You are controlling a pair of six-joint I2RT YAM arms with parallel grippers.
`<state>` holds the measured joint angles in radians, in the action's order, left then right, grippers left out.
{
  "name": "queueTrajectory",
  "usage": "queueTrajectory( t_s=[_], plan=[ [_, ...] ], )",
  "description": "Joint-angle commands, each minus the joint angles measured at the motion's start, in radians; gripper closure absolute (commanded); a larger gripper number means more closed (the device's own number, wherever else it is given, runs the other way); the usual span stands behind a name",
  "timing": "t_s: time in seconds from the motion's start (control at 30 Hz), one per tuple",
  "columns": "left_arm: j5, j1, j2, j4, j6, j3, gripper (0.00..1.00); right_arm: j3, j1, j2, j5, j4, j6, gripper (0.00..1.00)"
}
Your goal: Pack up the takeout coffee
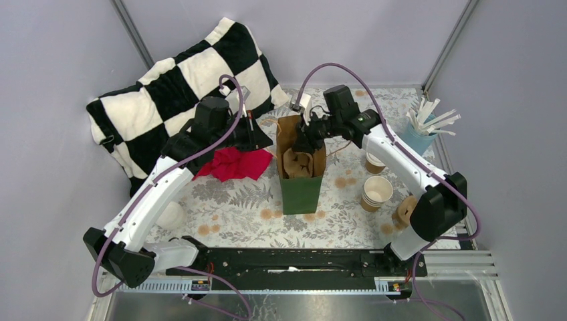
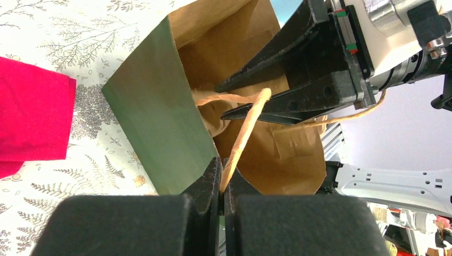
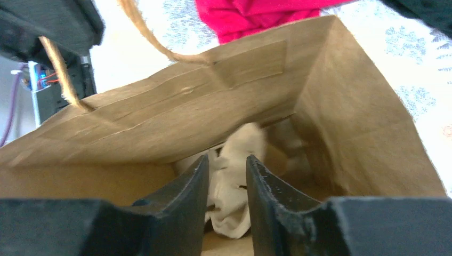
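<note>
Two arms meet at your green paper bag with a brown kraft inside (image 1: 301,194), which stands upright in the middle of the fern-printed tablecloth (image 1: 234,204), mouth open to the top.

Your left gripper (image 2: 220,162) is pinched fully closed on the bag's twisted paper cord handle (image 2: 248,128). In the left wrist view the cord runs up from between the jaws and loops across the bag mouth.

Your right gripper (image 3: 227,160) reaches into the bag mouth from the right of the top view. Its jaws stand a narrow way apart and grip nothing you can make out. A pale crumpled thing (image 3: 230,205) lies deeper in the bag, seen through the gap between the fingers. It is too blurred to name, and you cannot tell whether the fingers touch it.

You cannot tell from these views where the small brown paper cup with a white lid sits. A white round thing (image 1: 172,215) shows at lower left, half under the left arm, and whether that is the cup's lid is unclear.

A stack of lidless brown cups (image 1: 376,192) stands right of the bag. A crumpled red cloth (image 1: 234,164) lies just left of the bag, and a black-and-white checkered cushion (image 1: 180,80) fills the upper left.
</note>
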<state>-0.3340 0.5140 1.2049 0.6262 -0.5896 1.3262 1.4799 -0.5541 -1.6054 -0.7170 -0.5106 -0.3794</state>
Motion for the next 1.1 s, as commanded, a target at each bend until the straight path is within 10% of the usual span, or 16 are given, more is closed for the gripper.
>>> queueTrajectory(
  t_s=[0.0, 0.47, 0.73, 1.07],
  plan=[
    [0.014, -0.003, -0.031, -0.037, 0.03, 0.0, 1.0, 0.025, -0.028, 0.047, 0.193, 0.039, 0.022, 0.55],
    [-0.003, -0.003, 0.008, -0.026, 0.034, 0.032, 1.0, 0.227, -0.112, 0.118, 0.417, -0.05, 0.266, 0.02],
    [0.014, -0.003, 0.017, -0.024, 0.023, 0.059, 1.0, 0.655, -0.112, 0.001, 0.888, -0.567, 0.744, 0.0],
    [0.001, -0.003, 0.022, -0.023, 0.014, 0.05, 1.0, 0.333, -0.107, 0.19, 0.817, -0.614, 0.898, 0.01]
  ],
)
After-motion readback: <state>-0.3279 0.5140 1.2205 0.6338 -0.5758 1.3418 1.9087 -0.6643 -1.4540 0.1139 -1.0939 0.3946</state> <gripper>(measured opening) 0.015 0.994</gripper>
